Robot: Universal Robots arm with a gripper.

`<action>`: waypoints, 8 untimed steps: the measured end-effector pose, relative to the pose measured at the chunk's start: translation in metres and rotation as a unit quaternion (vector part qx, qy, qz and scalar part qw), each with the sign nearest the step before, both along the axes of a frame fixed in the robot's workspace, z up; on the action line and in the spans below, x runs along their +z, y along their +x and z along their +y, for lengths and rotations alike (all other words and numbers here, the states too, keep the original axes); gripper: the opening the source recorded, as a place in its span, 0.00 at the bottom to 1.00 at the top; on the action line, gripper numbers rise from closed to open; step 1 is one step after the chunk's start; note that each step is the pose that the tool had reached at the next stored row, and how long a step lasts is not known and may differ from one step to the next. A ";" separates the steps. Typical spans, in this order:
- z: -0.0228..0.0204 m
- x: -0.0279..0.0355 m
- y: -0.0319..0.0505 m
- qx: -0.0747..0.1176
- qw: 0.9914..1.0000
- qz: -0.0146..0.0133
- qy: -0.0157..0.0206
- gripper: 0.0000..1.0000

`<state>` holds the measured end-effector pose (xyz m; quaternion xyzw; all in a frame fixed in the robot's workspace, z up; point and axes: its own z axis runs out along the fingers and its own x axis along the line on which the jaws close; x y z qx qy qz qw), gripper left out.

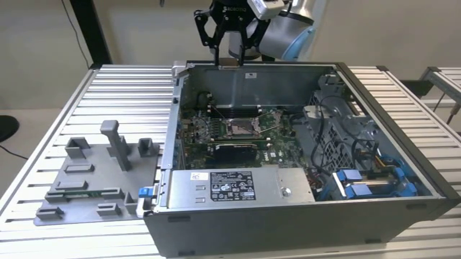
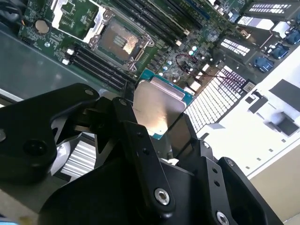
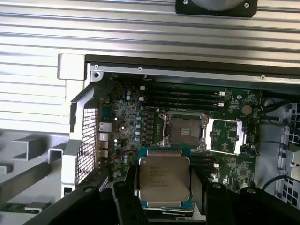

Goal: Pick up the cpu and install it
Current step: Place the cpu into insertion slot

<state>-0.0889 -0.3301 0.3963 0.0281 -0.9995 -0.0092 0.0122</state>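
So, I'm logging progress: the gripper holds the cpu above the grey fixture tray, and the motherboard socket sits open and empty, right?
Not quite. The gripper holds the cpu above the open computer case, not the grey fixture tray, as the exterior view shows. The motherboard socket does sit open and empty.

Bright, even light covers the worktop (image 1: 122, 91) in the exterior view, leaving the computer case (image 1: 288, 221) interior shaded. In the second wrist view, glare whitens the cpu (image 2: 157, 108).
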 end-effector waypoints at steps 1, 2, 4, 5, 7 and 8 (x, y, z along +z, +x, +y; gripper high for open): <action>0.0002 0.0000 0.0000 0.000 1.000 0.000 0.000 0.00; 0.0002 0.0000 0.0000 0.000 1.000 0.000 0.000 0.00; 0.0002 0.0000 0.0000 0.000 1.000 0.000 0.000 0.00; 0.0002 0.0000 0.0000 0.000 1.000 0.000 0.000 0.00; 0.0002 0.0000 0.0000 0.000 1.000 0.000 0.000 0.00; 0.0002 0.0000 0.0000 -0.001 1.000 0.000 0.000 0.00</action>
